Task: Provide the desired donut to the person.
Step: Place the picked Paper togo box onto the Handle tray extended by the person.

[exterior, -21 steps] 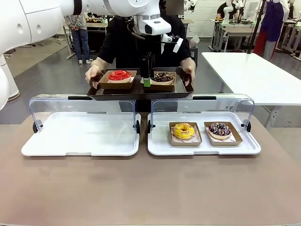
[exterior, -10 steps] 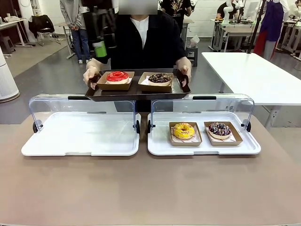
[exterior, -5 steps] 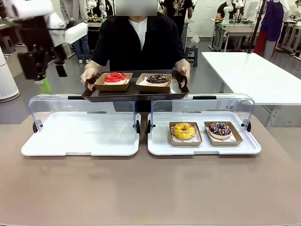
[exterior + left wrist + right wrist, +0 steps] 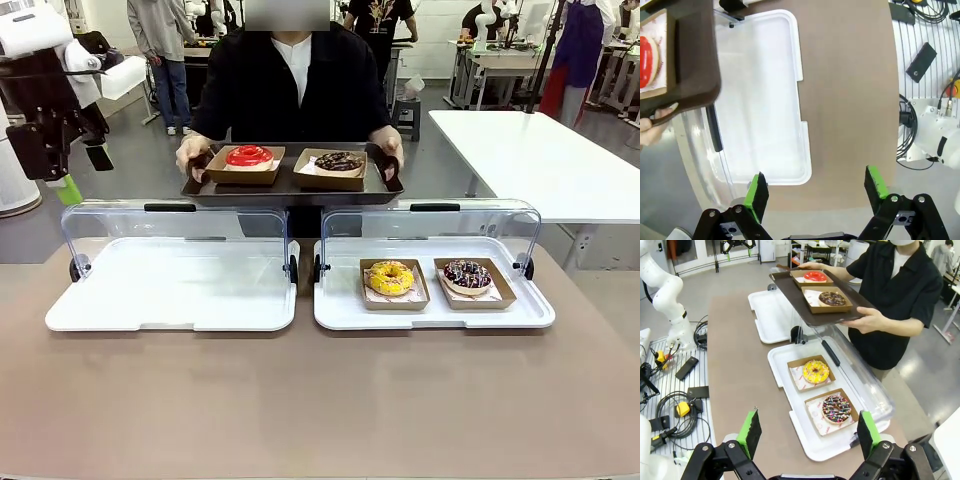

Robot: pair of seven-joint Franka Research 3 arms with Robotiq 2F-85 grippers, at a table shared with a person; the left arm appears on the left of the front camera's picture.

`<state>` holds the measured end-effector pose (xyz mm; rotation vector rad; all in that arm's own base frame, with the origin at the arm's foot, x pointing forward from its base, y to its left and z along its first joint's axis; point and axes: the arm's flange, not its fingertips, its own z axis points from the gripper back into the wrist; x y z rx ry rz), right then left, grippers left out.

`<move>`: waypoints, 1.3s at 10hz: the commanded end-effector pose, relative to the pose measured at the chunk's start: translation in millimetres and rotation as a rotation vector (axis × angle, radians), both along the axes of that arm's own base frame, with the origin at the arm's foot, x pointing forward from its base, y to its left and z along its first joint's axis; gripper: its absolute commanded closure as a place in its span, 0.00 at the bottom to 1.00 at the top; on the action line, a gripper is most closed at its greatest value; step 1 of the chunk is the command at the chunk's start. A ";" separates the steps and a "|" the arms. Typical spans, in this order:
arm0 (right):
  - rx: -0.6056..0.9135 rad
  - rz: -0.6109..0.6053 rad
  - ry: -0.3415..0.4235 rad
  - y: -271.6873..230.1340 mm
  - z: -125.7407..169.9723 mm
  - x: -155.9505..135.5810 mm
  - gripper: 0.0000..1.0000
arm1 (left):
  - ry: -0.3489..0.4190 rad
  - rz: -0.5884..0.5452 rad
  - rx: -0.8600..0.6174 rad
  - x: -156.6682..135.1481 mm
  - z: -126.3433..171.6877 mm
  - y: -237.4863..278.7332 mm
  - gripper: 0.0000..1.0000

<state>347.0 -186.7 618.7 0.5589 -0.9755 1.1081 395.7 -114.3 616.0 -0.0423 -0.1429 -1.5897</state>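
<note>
The person [image 4: 290,80] stands at the far side holding a dark brown tray [image 4: 290,188] with both hands. On it sit a red donut [image 4: 248,156] and a chocolate donut [image 4: 338,161], each in a brown paper boat. A yellow donut [image 4: 390,277] and a sprinkled chocolate donut [image 4: 467,274] lie in the right white case [image 4: 340,310]. My left gripper [image 4: 82,172] hangs open and empty at the far left, above the left case's outer end [image 4: 770,100]. My right gripper [image 4: 808,432] is open and empty, off to the right of the cases, facing the yellow donut [image 4: 815,371] and sprinkled donut [image 4: 836,408] at a slant.
The left white case [image 4: 170,290] holds nothing; both cases have clear lids standing open along the far edge. Brown tabletop [image 4: 320,400] lies bare in front. Cables and small devices [image 4: 680,405] lie on a rack beside the table. A white table [image 4: 530,150] stands at the back right.
My left gripper has swung from beside the person's tray out to the far left, empty. The person has shifted the tray slightly toward themselves.
</note>
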 end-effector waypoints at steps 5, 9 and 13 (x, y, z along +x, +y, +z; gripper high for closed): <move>0.012 0.008 -0.011 1.6 -0.6 0.5 0.00 | -0.001 -0.007 0.006 -3.0 1.6 -3.2 0.00; 0.012 0.008 -0.011 1.6 -0.6 0.5 0.00 | -0.001 -0.007 0.006 -3.0 1.6 -3.2 0.00; 0.012 0.008 -0.011 1.6 -0.6 0.5 0.00 | -0.052 0.009 -0.521 15.9 7.1 94.1 0.00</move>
